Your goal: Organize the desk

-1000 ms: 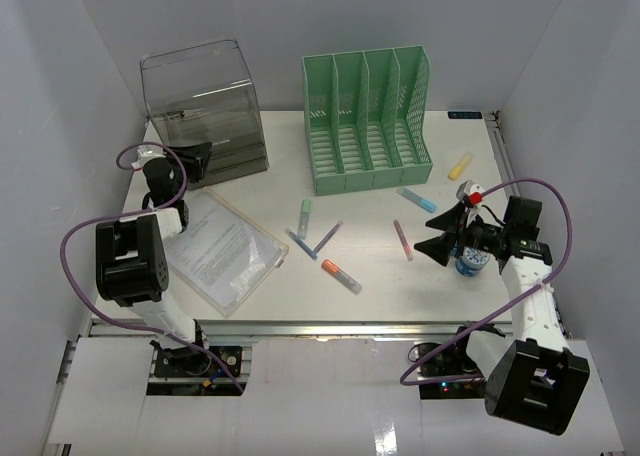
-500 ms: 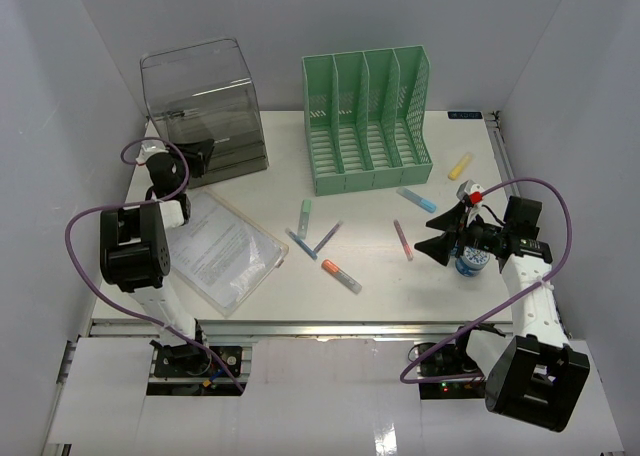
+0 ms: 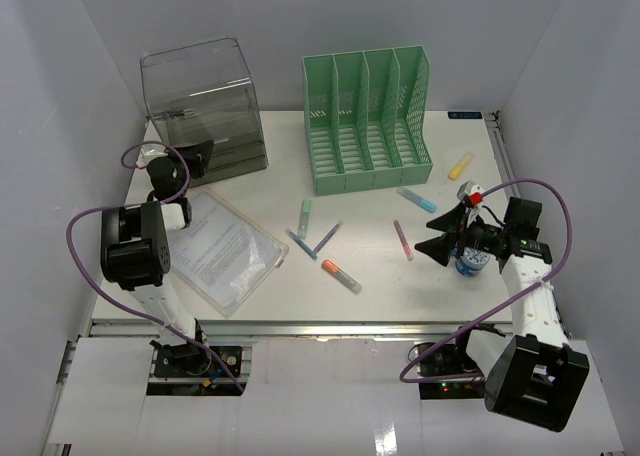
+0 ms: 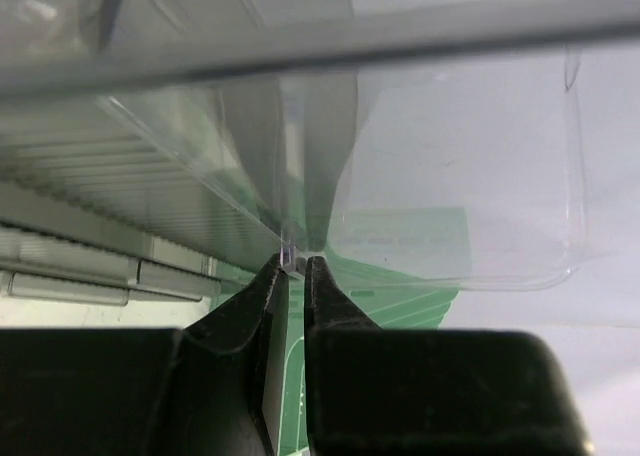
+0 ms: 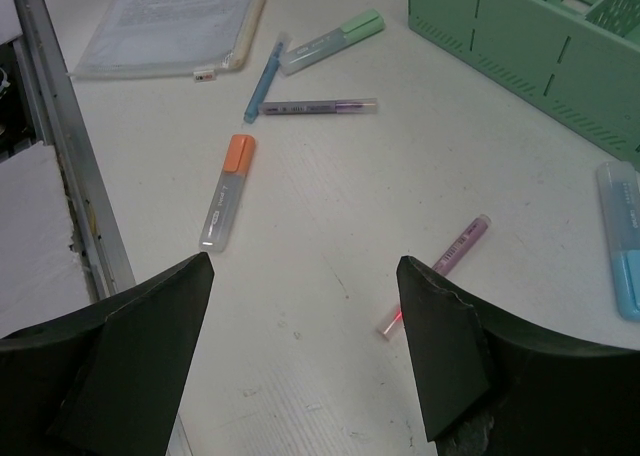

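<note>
I am reading the desk [image 3: 380,301] from its left end, taking the green file rack [image 3: 368,116] as my marker. Well left of the rack, the left gripper [image 3: 200,158] is sitting against the front of the clear drawer box [image 3: 205,96]. On its wrist view the jaws are standing almost together, and I judge they are pinching a thin drawer lip [image 4: 291,255].

In front of the rack and to its left, a document pouch [image 3: 222,248] is lying flat. Directly in front of the rack, 7 markers are lying scattered, the orange marker [image 3: 340,275] nearest the rail [image 3: 300,326].

In front of the rack's right corner, the right gripper [image 3: 445,234] is hovering with its jaws spread wide and nothing between them.

The desk is lying directly beneath both grippers, its long axis running left to right, parallel to the rack's front. I am judging the right arm nearer the loose markers, so the next pick is leaning its way. The top is looking white, flat and matte, faintly scuffed on the right wrist view.
</note>
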`<action>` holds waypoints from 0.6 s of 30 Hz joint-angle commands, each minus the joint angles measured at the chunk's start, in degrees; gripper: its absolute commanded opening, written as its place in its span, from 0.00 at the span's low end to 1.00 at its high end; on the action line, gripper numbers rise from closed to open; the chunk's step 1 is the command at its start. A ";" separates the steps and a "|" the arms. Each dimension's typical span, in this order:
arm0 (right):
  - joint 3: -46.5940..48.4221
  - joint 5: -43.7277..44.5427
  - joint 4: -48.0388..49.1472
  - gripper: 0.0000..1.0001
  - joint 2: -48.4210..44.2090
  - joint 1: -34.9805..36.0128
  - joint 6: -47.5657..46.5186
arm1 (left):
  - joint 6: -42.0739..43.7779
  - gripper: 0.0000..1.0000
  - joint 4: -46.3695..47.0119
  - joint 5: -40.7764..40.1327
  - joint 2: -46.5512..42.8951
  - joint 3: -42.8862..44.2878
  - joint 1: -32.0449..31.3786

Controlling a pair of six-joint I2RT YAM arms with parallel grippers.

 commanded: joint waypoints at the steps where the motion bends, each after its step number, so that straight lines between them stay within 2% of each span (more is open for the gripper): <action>1: -1.95 -2.14 0.47 0.80 -0.59 -0.26 -2.15 | 1.52 0.00 5.69 1.93 -4.45 -3.77 0.17; 4: -3.18 -4.67 2.65 0.80 -1.20 0.00 -1.54 | 1.60 0.00 6.75 2.72 -7.27 -6.31 0.17; 6: -3.53 -4.94 5.89 0.80 -0.77 1.75 3.08 | 2.48 0.00 6.49 3.34 -11.28 -8.41 0.17; 10: 0.09 2.01 11.01 0.80 1.36 12.71 8.67 | 2.92 0.00 6.53 4.49 -14.83 -11.03 0.17; 14: 9.64 13.10 17.57 0.84 8.96 25.94 18.78 | 2.92 0.00 6.34 4.65 -18.17 -12.75 0.17; 18: 27.32 22.99 14.00 0.84 23.25 37.54 25.56 | 3.00 0.00 5.77 4.89 -20.34 -13.32 0.16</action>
